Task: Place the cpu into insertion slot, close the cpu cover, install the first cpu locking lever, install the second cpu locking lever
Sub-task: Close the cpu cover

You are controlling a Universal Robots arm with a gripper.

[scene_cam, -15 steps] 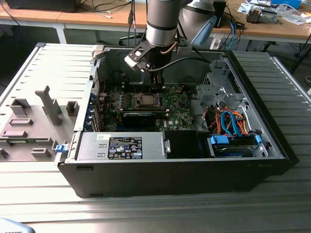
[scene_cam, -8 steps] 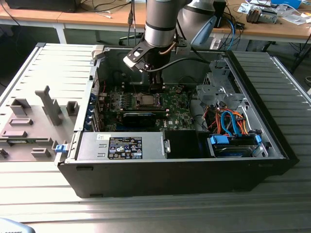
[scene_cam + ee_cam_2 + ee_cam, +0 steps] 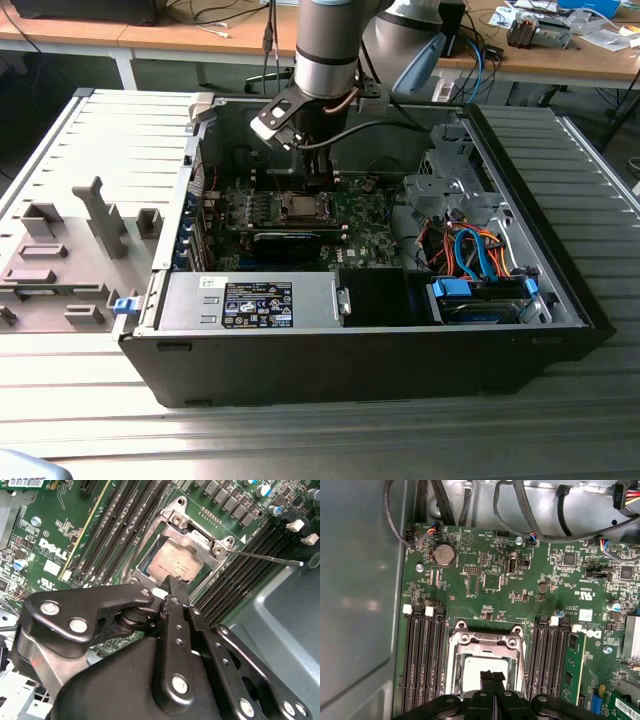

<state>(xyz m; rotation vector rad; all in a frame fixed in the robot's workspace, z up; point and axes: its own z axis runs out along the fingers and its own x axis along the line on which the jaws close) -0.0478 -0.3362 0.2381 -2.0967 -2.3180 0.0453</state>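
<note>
The gripper (image 3: 492,676) sits low over the cpu (image 3: 172,562), fingers pressed together (nothing between them), cpu cover (image 3: 200,542) down.

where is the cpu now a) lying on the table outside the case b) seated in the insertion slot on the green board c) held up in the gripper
b: the cpu lies flat in the insertion slot, with the gripper over it.

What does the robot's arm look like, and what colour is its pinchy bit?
The arm is a round silvery-grey tube with a pale blue cap. Its tool is black, made of flat jointed bars with silver screws, and a black cable trails from it.
</note>
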